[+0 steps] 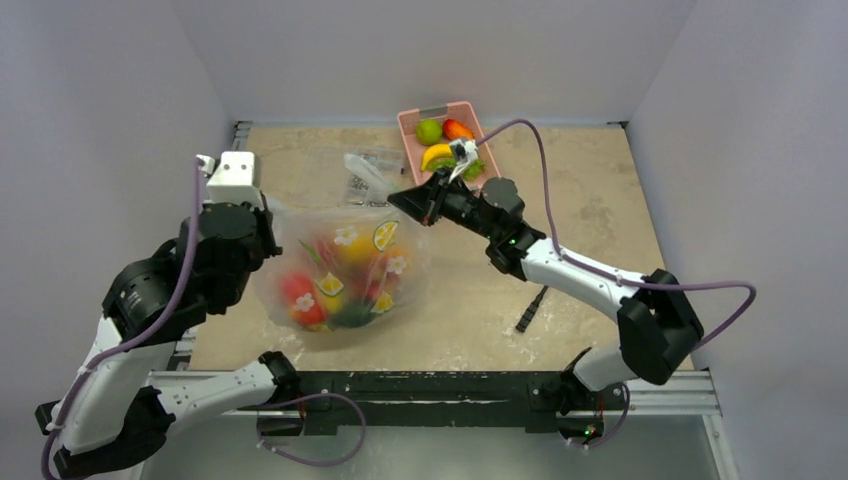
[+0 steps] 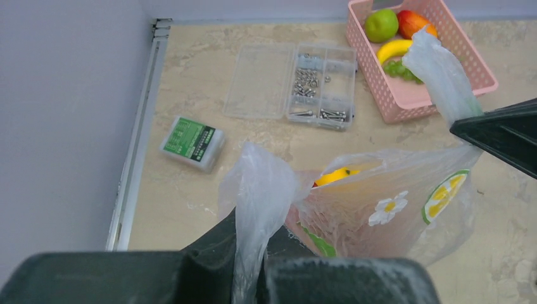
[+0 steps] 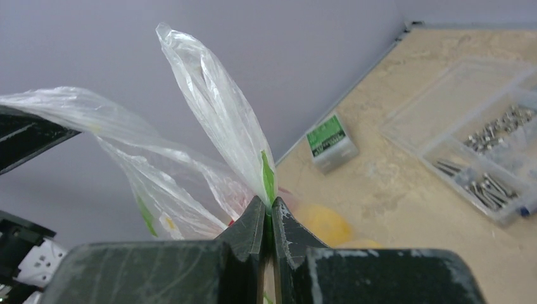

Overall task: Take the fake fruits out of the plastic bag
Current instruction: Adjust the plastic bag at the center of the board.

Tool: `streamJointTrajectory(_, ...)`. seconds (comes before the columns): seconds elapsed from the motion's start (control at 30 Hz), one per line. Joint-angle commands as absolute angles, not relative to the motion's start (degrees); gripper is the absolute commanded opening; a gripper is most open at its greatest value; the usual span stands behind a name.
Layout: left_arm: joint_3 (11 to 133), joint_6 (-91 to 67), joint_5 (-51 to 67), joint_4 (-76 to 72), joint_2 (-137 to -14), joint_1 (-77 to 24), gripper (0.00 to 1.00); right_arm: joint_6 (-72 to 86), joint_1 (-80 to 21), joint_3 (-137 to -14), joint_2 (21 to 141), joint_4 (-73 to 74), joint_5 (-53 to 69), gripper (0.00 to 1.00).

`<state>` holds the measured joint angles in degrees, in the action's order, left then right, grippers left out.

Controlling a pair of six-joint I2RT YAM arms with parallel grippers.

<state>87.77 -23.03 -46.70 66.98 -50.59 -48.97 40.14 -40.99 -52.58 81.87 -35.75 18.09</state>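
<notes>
The clear plastic bag (image 1: 345,270) with lemon and flower prints hangs stretched between my two grippers over the table. Red, orange-yellow and dark green fake fruits (image 1: 325,290) sit inside it near the bottom. My left gripper (image 1: 268,215) is shut on the bag's left top corner, seen in the left wrist view (image 2: 250,253). My right gripper (image 1: 400,203) is shut on the bag's right top corner, seen in the right wrist view (image 3: 269,212). A yellow fruit (image 2: 335,175) shows through the bag's mouth.
A pink basket (image 1: 410,135) at the back holds a green fruit, a red-orange fruit, a banana and grapes. A clear parts case (image 2: 291,82) and a small green box (image 2: 192,142) lie behind the bag. A dark tool (image 1: 531,309) lies front right.
</notes>
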Motion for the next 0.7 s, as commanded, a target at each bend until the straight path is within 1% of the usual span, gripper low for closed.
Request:
streamJointTrajectory(0.0,94.39,-18.76,-48.33,71.79,-50.58,-46.27,0.00,40.62,-40.19,-62.97,86.94,-35.53,17.87,0.00)
streamJointTrajectory(0.1,94.49,-21.13,-44.79,74.56,-49.44,-46.23,0.00,40.98,-40.25,-70.99,92.16,-34.88,19.21,0.00)
streamJointTrajectory(0.2,90.94,-25.19,-37.52,75.98,-46.85,-46.23,0.00,41.22,-40.16,-75.85,96.55,-34.11,20.26,0.00)
streamJointTrajectory(0.27,86.47,-29.35,-31.46,76.19,-43.76,-46.23,0.00,41.67,-40.24,-77.50,98.80,-31.92,20.58,0.00)
streamJointTrajectory(0.33,78.77,-34.26,-25.89,73.38,-39.89,-46.23,0.00,42.16,-40.38,-78.21,100.28,-28.17,20.57,0.02)
streamJointTrajectory(0.43,67.61,-37.59,-15.89,64.57,-33.64,-46.27,0.00,39.48,-41.11,-78.70,100.43,-18.84,17.77,0.13)
streamJointTrajectory(0.47,64.76,-37.84,-12.85,61.53,-31.89,-46.26,0.00,37.56,-41.60,-78.78,99.60,-15.43,15.25,0.18)
streamJointTrajectory(0.5,62.47,-38.03,-10.57,58.96,-30.72,-46.23,0.00,35.87,-42.13,-78.91,98.98,-11.90,12.73,0.26)
streamJointTrajectory(0.53,61.05,-38.43,-9.56,57.72,-29.90,-46.23,0.00,34.05,-42.52,-79.44,98.48,-8.32,10.63,0.31)
streamJointTrajectory(0.63,60.21,-39.08,-8.35,57.50,-29.61,-46.27,0.00,30.55,-43.21,-80.32,96.68,-0.58,6.34,0.38)
streamJointTrajectory(0.67,60.06,-39.33,-7.64,57.25,-29.82,-46.24,0.00,29.97,-43.53,-80.37,95.86,2.61,4.41,0.42)
